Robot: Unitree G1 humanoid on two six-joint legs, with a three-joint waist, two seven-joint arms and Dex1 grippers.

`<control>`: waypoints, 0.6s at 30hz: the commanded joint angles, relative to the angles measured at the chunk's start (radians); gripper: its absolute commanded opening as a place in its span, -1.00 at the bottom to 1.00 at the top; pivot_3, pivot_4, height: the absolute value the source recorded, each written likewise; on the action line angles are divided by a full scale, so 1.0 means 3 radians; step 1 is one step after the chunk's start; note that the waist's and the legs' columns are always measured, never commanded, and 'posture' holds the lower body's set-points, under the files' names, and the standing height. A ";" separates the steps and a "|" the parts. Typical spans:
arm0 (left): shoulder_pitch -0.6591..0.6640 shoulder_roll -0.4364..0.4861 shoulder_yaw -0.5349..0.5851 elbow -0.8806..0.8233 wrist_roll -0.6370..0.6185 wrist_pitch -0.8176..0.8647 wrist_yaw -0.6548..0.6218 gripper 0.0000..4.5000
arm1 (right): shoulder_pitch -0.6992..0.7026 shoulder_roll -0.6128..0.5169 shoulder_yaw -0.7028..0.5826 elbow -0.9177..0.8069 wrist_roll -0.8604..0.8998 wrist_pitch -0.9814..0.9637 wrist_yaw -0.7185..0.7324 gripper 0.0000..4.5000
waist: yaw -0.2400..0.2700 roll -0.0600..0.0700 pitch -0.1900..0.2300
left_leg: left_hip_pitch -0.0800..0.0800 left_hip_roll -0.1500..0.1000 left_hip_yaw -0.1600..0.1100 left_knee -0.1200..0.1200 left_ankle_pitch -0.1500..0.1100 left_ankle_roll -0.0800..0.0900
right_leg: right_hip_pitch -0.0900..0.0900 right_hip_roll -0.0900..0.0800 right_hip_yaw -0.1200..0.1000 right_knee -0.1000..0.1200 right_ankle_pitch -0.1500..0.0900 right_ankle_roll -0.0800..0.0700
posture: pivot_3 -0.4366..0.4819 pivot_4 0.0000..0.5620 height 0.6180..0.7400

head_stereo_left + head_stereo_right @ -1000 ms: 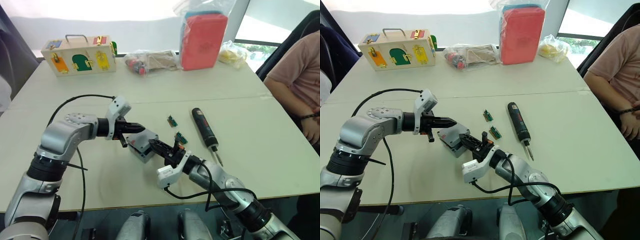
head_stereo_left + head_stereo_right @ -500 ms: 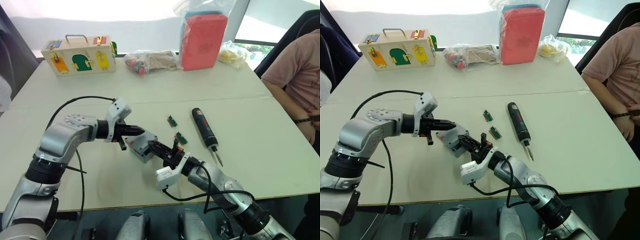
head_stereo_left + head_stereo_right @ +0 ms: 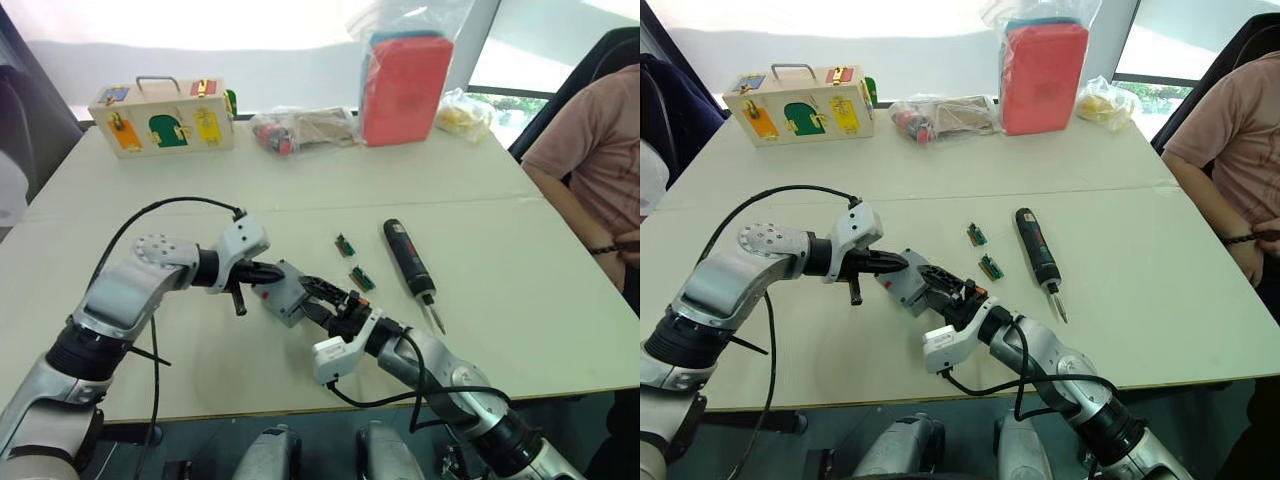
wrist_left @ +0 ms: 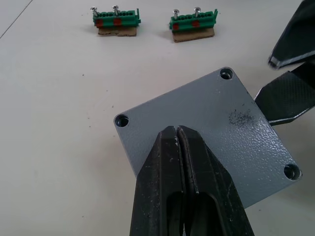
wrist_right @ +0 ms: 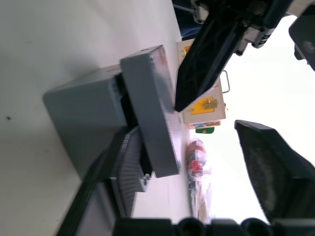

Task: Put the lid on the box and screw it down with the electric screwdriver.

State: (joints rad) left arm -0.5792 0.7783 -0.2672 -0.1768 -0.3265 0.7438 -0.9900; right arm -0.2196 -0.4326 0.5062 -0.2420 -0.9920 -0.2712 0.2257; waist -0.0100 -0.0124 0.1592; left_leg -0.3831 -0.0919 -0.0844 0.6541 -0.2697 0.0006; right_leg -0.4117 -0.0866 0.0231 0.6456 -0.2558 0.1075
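Observation:
The grey lid [image 4: 211, 128] lies on top of the grey box [image 5: 88, 118], turned a little askew so that one edge overhangs. My left gripper [image 4: 176, 130] is shut, and its tips rest on the lid's top face [image 3: 283, 285]. My right gripper [image 5: 184, 130] is open at the box's near right side [image 3: 325, 300]. One of its fingers [image 5: 123, 162] lies along the box under the lid's overhang, the other stands apart. The black electric screwdriver [image 3: 410, 262] lies on the table to the right, untouched.
Two green connector pieces [image 3: 345, 243] [image 3: 361, 278] lie between the box and the screwdriver. A wooden latch box [image 3: 160, 115], bagged items [image 3: 300, 128] and a red pouch [image 3: 405, 80] stand at the table's far side. A person [image 3: 590, 160] sits at the right edge.
My right gripper's fingers have spread apart and released the lid, which now rests on the box. My left gripper has come down onto the lid's top. The camera has shifted slightly.

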 commanded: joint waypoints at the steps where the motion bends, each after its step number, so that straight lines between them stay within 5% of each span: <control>1: 0.0109 -0.0080 -0.0260 0.0173 0.0249 -0.0004 0.0072 -1.00 | 0.0039 -0.0038 -0.0063 -0.0169 0.0078 -0.0023 0.0089 0.64 | 0.0008 -0.0001 -0.0001 | 0.0015 -0.0001 0.0000 -0.0008 0.0000 0.0000 | 0.0012 -0.0001 0.0000 -0.0005 -0.0001 0.0001 | -0.05 -0.47 1.00; 18: 0.0178 -0.0249 -0.0203 0.0056 0.0302 0.0077 0.0114 -1.00 | 0.0268 -0.0166 -0.0292 -0.0448 0.0313 -0.0026 0.0247 0.64 | 0.0005 -0.0004 -0.0006 | 0.0032 0.0000 -0.0001 -0.0018 -0.0003 0.0005 | 0.0027 -0.0002 0.0000 -0.0009 -0.0005 0.0002 | -0.05 -0.47 1.00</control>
State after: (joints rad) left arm -0.5657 0.7039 -0.2847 -0.1835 -0.2495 0.7311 -0.9448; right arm -0.1449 -0.4808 0.4502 -0.3260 -0.9278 -0.2732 0.2995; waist -0.0085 -0.0135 0.1575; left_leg -0.3735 -0.0918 -0.0845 0.6487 -0.2705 0.0021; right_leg -0.4036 -0.0872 0.0232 0.6429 -0.2574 0.1080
